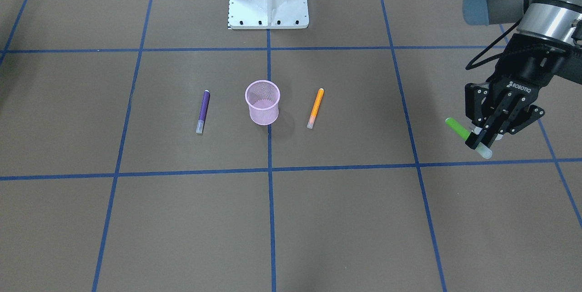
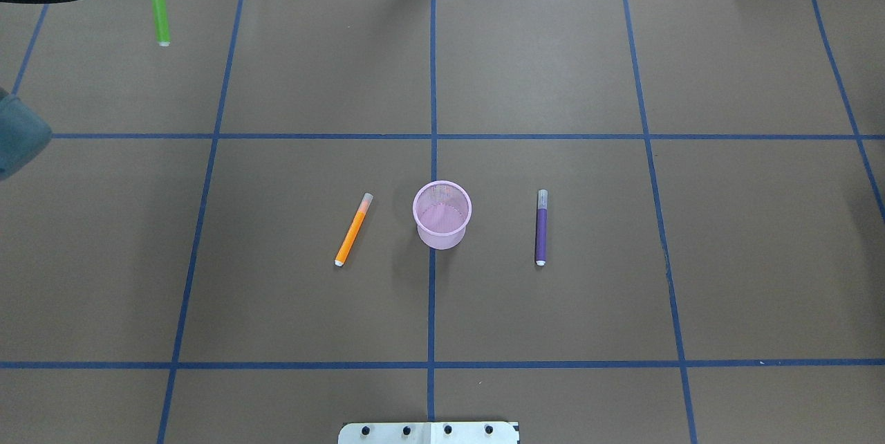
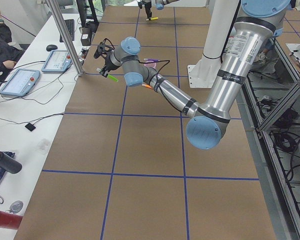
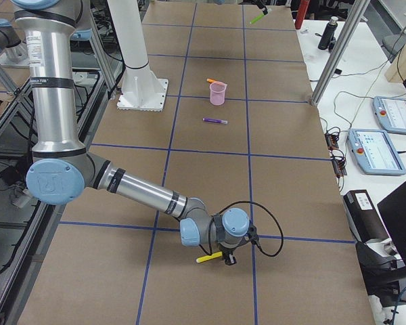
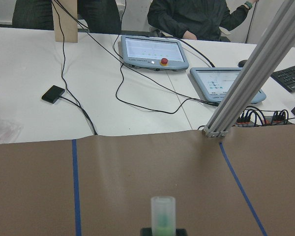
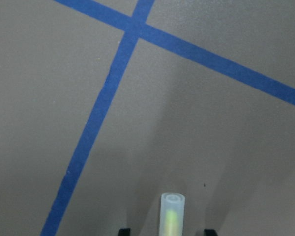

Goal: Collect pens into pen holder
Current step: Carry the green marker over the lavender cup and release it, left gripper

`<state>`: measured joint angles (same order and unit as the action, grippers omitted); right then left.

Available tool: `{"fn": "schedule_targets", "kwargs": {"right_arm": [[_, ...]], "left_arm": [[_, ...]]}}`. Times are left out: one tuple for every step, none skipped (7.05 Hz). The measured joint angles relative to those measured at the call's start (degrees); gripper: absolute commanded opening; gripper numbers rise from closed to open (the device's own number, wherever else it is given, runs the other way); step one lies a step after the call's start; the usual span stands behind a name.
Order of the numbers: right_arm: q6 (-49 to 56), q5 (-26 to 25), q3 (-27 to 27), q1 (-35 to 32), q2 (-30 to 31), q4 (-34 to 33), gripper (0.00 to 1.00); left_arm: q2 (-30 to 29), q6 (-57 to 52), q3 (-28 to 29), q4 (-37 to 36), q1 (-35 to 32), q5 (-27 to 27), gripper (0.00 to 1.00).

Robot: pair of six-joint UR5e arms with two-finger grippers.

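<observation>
The green pen [image 2: 160, 8] is in the upper left corner of the overhead view, clamped near its whitish cap by the left hand [image 1: 481, 139] and well apart from the pink holder [image 2: 442, 214] at centre frame. To finish this carry well, I judge it should be tipped upright over the holder's rim before release. Its long axis now runs up-down in that view, green end lowermost.

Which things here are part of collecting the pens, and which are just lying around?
Job: green pen in left claw, orange pen, purple pen, yellow pen, pink pen holder.
Lying about: control tablets, keyboard, dark bottle.
</observation>
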<state>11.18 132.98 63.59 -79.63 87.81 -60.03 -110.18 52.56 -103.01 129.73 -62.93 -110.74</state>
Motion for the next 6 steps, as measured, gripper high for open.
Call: {"fn": "schedule_targets", "kwargs": {"right_arm": [[0.0,0.0,0.0,0.0,0.0,0.0,0.00],[0.1,0.0,0.0,0.0,0.0,0.0,0.00],[0.0,0.0,0.0,0.0,0.0,0.0,0.00],[0.0,0.0,0.1,0.0,0.0,0.0,0.00],[-0.1,0.1,0.4,-0.1,-0.1,0.0,0.00],[-0.2,0.9,1.0,-0.2,-0.2,0.1,0.00]], "left_arm": [[0.0,0.0,0.0,0.0,0.0,0.0,0.00],[0.0,0.0,0.0,0.0,0.0,0.0,0.00],[0.0,0.0,0.0,0.0,0.0,0.0,0.00],[0.0,0.0,0.0,0.0,0.0,0.0,0.00],[0.0,0.0,0.0,0.0,0.0,0.0,0.00],[-0.1,0.0,0.0,0.0,0.0,0.0,0.00]]}}
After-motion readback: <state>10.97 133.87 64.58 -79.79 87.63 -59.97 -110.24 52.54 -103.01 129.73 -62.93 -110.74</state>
